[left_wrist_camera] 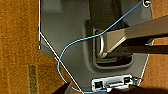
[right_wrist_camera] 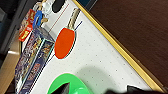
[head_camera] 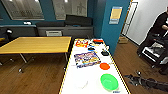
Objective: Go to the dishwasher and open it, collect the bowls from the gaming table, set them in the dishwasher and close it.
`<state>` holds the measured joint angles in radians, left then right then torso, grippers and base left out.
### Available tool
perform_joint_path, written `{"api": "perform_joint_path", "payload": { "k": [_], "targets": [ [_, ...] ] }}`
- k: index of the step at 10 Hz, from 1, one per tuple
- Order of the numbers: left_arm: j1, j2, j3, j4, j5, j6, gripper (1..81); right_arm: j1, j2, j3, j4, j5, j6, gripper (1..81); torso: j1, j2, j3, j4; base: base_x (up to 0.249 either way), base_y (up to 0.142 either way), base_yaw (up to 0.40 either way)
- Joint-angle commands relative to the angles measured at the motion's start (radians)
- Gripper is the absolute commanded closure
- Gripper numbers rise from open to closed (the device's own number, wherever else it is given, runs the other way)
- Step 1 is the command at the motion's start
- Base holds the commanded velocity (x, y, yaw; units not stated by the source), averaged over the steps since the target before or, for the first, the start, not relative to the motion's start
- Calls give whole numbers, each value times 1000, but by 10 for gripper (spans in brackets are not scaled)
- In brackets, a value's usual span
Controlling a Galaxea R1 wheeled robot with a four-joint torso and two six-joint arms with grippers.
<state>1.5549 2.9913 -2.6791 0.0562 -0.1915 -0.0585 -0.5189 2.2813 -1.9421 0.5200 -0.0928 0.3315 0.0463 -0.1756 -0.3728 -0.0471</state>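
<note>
We judged the collecting step as not yet begun. A bowl and a table-tennis paddle lay on the gaming table (head_camera: 72,82), the white top with a yellow edge: the green bowl (head_camera: 109,82) near us, and the orange-red paddle (head_camera: 104,66) just beyond it, beside a colourful box (head_camera: 86,59). In our right wrist view the green bowl (right_wrist_camera: 68,84) was very close, but we could not tell how far either gripper stood open, nor whether it touched anything.

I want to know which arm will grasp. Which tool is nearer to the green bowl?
Right. Its wrist view shows the green bowl close below it on the white table. The left wrist view shows the robot's base and wood floor.
</note>
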Motion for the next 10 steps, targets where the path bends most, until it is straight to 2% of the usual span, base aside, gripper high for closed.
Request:
{"api": "perform_joint_path", "payload": {
  "k": [1,6,10],
  "targets": [
    [-8,-1,1,-6,58,-4,10,110,31,-76,17,-18,8,10,0,0,0,0,0,0,0],
    [-8,0,4,-4,58,-4,10,87,79,-101,17,-16,8,10,0,0,0,0,0,0,0],
    [-8,-1,4,-6,58,-4,10,87,157,-112,11,-13,4,10,0,0,0,0,0,0,0]
  ]
}}
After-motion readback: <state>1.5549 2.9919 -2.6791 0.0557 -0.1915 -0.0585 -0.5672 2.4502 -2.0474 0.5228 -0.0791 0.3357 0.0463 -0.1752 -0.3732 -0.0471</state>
